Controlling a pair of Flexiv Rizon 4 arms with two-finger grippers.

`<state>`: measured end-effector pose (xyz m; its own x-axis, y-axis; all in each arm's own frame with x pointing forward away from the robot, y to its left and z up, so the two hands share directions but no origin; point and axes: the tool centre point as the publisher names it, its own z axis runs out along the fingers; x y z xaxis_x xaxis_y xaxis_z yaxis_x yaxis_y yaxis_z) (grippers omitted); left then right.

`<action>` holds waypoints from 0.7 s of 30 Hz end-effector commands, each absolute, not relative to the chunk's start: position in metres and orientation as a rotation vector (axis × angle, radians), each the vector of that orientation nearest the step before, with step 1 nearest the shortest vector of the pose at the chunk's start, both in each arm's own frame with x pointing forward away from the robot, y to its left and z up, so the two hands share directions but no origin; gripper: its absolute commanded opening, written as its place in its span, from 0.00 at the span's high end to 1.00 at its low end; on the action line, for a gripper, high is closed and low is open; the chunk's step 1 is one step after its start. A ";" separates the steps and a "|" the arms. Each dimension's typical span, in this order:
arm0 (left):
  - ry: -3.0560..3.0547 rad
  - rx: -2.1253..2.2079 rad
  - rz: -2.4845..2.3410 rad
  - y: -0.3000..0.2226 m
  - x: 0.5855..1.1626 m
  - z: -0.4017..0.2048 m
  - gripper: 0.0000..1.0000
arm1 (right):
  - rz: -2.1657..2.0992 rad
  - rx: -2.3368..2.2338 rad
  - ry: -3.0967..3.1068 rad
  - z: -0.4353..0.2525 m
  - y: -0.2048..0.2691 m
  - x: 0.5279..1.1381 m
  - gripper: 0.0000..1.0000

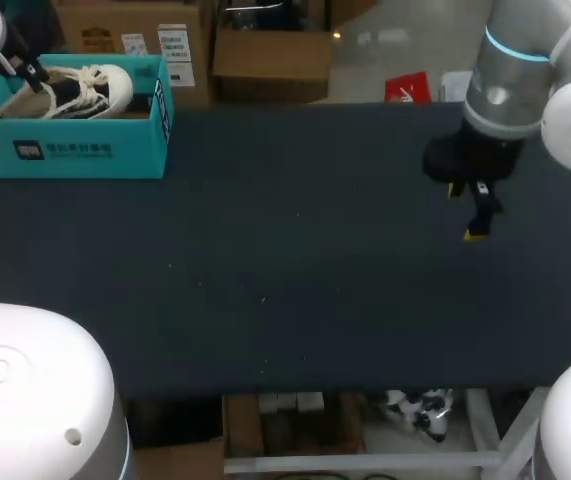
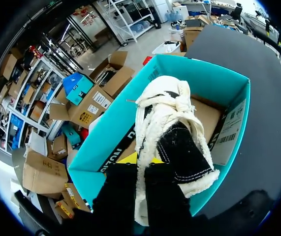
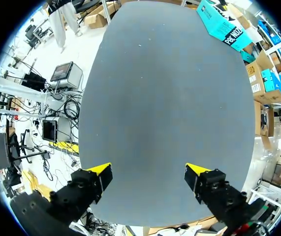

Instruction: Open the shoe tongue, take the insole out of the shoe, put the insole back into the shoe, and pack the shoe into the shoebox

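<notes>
Teal shoebox (image 1: 85, 150): holds shoe (image 1: 85, 88), sole down, far left table (image 1: 295, 280) corner.
Left gripper (image 2: 140, 172): pinching shoe's heel collar, likely to seat it.
Right gripper (image 3: 149, 179): fingers spread, nothing held; parked aside so you avoid collisions.

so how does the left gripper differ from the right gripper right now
The left gripper is closed on the shoe; the right gripper is wide open and holds nothing. The left gripper is at the shoebox, with the shoe inside it; the right gripper hangs over the table, far from the shoebox. Both have black fingers with yellow tips.
</notes>
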<state>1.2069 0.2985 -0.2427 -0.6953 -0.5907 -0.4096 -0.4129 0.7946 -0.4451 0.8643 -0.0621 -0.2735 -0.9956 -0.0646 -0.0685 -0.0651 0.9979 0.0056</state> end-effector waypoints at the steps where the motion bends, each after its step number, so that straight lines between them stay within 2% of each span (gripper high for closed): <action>1: 2.489 -0.746 -0.430 0.303 1.228 -0.263 1.00 | 0.009 -0.099 3.073 -0.273 -0.062 0.864 0.00; 10: 2.574 -0.753 -0.401 0.297 1.235 -0.288 1.00 | 0.009 -0.099 3.073 -0.273 -0.062 0.864 0.00; 12: 2.578 -0.757 -0.397 0.295 1.234 -0.288 0.02 | 0.009 -0.099 3.073 -0.273 -0.062 0.864 0.00; 21: 2.568 -0.779 -0.408 0.284 1.226 -0.263 0.00 | 0.009 -0.099 3.073 -0.273 -0.062 0.864 0.00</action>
<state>1.2353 0.2879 -0.2761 -0.7535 -0.5794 -0.3107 -0.4515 0.7996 -0.3961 0.8643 -0.0621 -0.2735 -0.9956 -0.0646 -0.0686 -0.0651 0.9979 0.0055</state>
